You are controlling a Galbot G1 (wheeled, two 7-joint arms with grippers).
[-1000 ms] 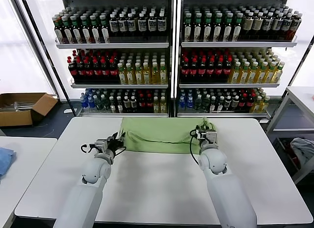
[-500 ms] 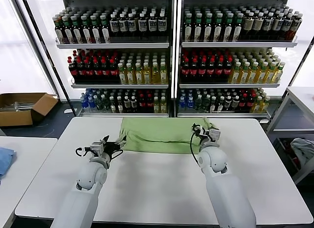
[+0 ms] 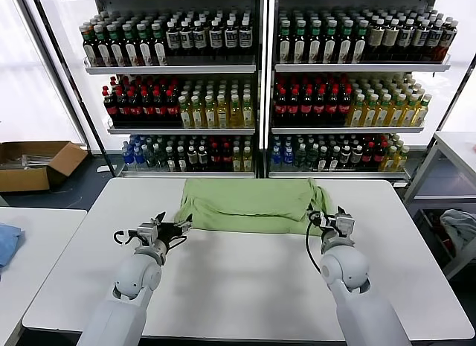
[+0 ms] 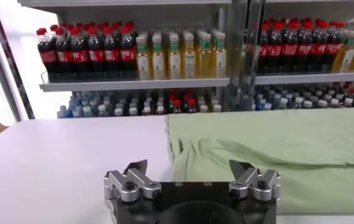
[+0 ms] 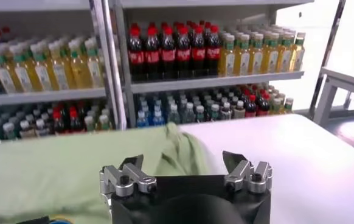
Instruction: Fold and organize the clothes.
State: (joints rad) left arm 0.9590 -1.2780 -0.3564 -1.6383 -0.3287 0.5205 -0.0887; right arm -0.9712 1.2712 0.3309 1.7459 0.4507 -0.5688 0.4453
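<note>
While pincers (image 3: 172, 228) (image 3: 332, 216) gape, shirt (image 3: 249, 204) between — untouched

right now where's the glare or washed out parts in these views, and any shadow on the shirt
Head view: windows blown out white at both upper corners; table evenly lit, soft shadow under the shirt's near edge. Left wrist view: white glare at far left. Right wrist view: window washed out at upper right, shirt evenly lit.

the shirt (image 3: 249, 204) lies folded on the far middle of the tabletop (image 3: 245, 286). the left tool (image 3: 172, 228) sits just off the shirt's near left corner, the right tool (image 3: 332, 221) at its near right corner. shelves of bottles (image 3: 256, 85) stand behind the tabletop. a cardboard box (image 3: 33, 164) sits on the floor far left.
</note>
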